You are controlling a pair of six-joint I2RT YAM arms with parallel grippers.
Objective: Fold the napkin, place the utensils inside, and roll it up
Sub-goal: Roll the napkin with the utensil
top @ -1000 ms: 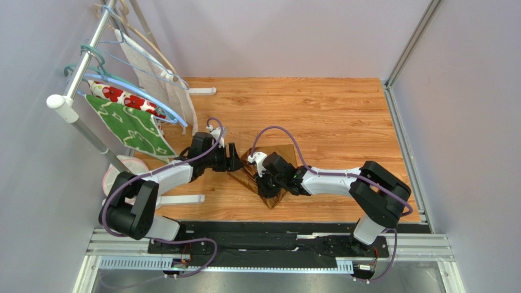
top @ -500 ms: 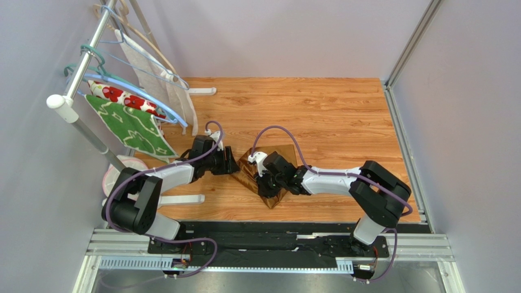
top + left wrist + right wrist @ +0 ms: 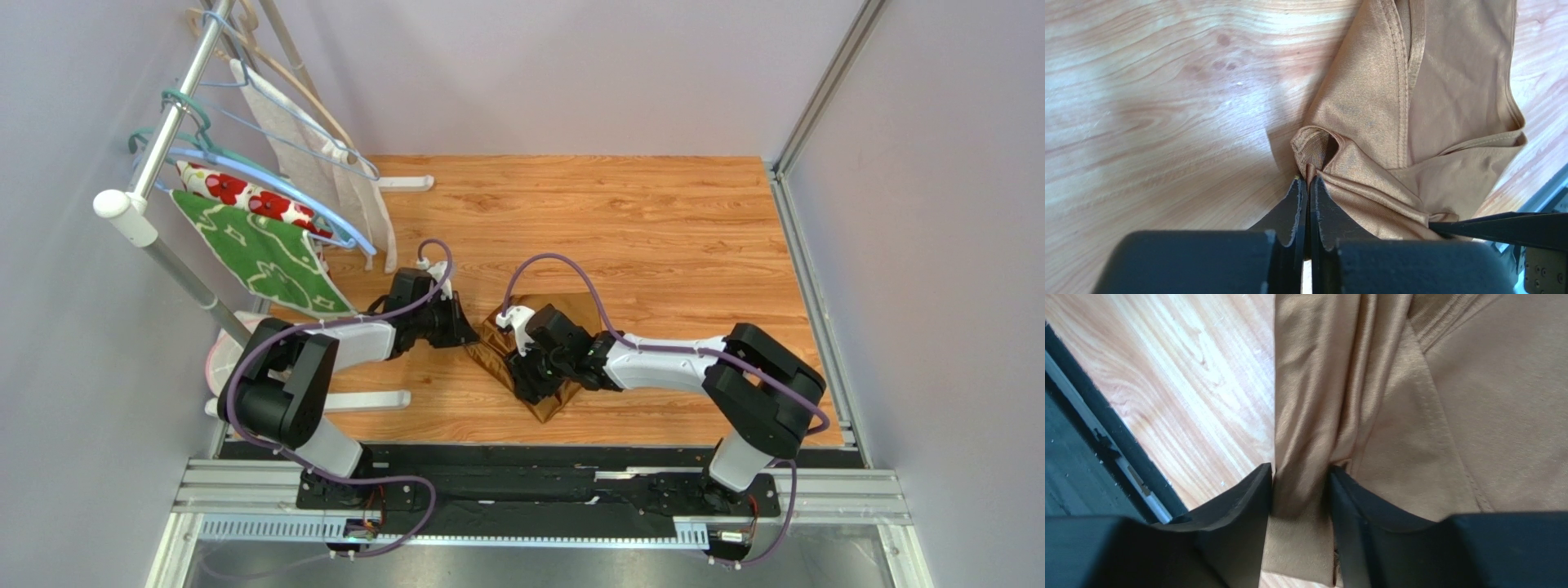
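The golden-brown napkin (image 3: pixel 567 312) lies crumpled on the wooden table, between the two arms. My left gripper (image 3: pixel 470 339) is at its left edge. In the left wrist view, this gripper (image 3: pixel 1308 179) is shut on a small puckered fold of the napkin (image 3: pixel 1444 92). My right gripper (image 3: pixel 530 368) hovers low over the napkin's near part. In the right wrist view its jaws (image 3: pixel 1300 471) stand apart, with a long ridge of the napkin (image 3: pixel 1487 386) running between the fingers. The utensils are out of view.
A clothes rack (image 3: pixel 153 159) with hangers stands at the left, carrying a green leaf-patterned cloth (image 3: pixel 264 257) and a white cloth with red flowers (image 3: pixel 239 194). Grey walls close in the left, back and right. The table's black front rail (image 3: pixel 1088 435) lies near the right gripper.
My left gripper has lowered slightly to the napkin and shut on its edge. The right gripper's jaws have widened around the fold that they held.
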